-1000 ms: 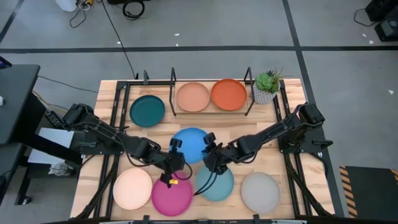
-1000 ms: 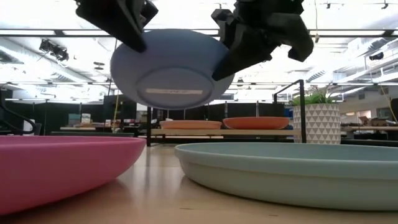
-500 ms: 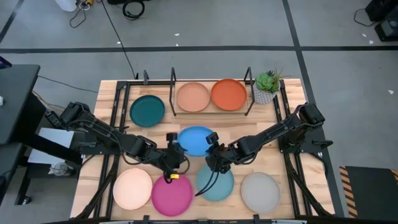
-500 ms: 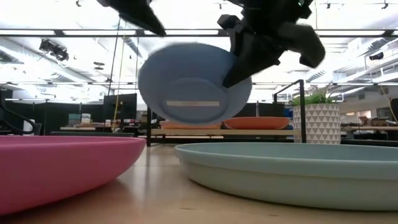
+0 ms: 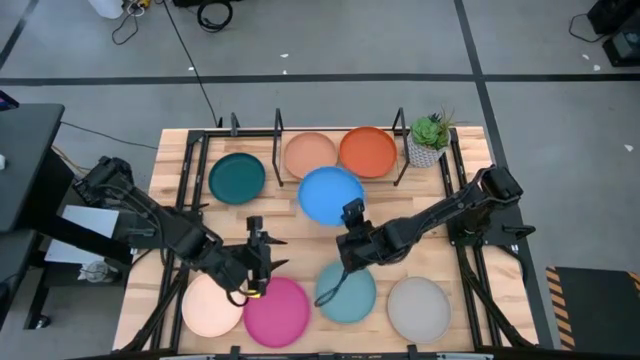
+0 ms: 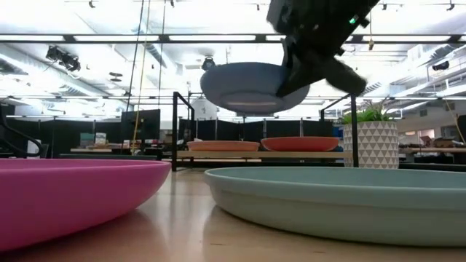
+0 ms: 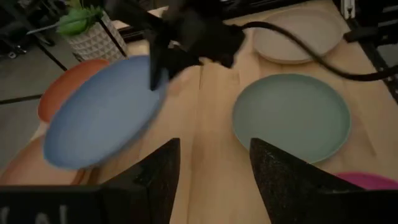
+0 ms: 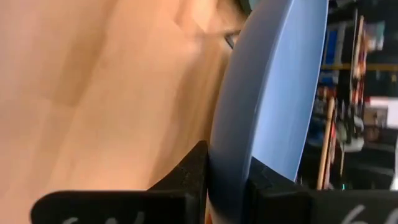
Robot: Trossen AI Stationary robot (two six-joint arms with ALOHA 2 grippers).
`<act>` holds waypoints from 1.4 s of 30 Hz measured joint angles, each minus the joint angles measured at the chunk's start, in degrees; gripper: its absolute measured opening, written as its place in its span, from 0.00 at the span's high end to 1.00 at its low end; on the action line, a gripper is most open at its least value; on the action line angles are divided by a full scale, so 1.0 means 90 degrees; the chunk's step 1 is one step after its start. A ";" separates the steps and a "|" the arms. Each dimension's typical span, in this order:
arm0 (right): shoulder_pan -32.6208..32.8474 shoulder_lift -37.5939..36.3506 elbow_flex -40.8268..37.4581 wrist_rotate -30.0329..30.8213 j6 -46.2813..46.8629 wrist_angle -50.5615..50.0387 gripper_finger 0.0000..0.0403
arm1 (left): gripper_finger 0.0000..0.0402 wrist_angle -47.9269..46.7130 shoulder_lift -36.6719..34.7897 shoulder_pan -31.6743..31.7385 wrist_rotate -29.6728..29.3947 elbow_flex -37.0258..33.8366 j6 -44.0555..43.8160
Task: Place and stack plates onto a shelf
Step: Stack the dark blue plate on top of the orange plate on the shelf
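Observation:
The blue plate (image 5: pixel 331 195) hangs in the air just in front of the shelf (image 5: pixel 279 183), with my right gripper (image 5: pixel 350 214) shut on it. A tan plate (image 5: pixel 310 155) and an orange plate (image 5: pixel 368 151) lie on the shelf. My left gripper (image 5: pixel 265 253) stands open and empty over the table's near left, apart from the blue plate (image 7: pixel 106 118). Flat on the table lie the dark teal (image 5: pixel 237 178), cream (image 5: pixel 212 305), magenta (image 5: pixel 277 312), light blue (image 5: pixel 346 292) and grey (image 5: pixel 419 308) plates. My right gripper pinches the blue plate's rim (image 8: pixel 227 177) on its near right side, one finger on the upper face and one on the underside. The fingers come slanting from the table's near right. The plate (image 6: pixel 251 87) hangs clear of the table, roughly level, face up.
A small potted plant (image 5: pixel 430 138) stands at the shelf's right end. The shelf's thin upright posts (image 6: pixel 354 129) rise beside the plates on it. Bare wood lies in the table's middle between the two arms.
My left gripper has opened, let go of the blue plate and risen. My right gripper has carried the plate toward the far edge and the shelf. The plate has gone from tilted to nearly level.

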 joint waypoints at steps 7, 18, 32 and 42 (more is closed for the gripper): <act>-0.0768 -0.0002 0.0002 0.0200 0.0554 -0.0521 0.87 | 0.50 0.0633 -0.0007 -0.0065 -0.0064 -0.0764 -0.0161; -0.2162 -0.0002 -0.0217 -0.0044 0.1375 -0.1183 0.87 | 0.51 0.0805 -0.0003 -0.0126 -0.0070 -0.1117 -0.0578; -0.2920 -0.0002 -0.0255 -0.1025 0.1165 -0.1113 0.87 | 0.51 0.0919 0.0012 -0.0128 -0.0067 -0.1117 -0.0636; -0.2917 -0.0002 -0.0249 -0.1030 0.0843 -0.0974 0.75 | 0.51 0.0909 0.0012 -0.0128 -0.0067 -0.1117 -0.0612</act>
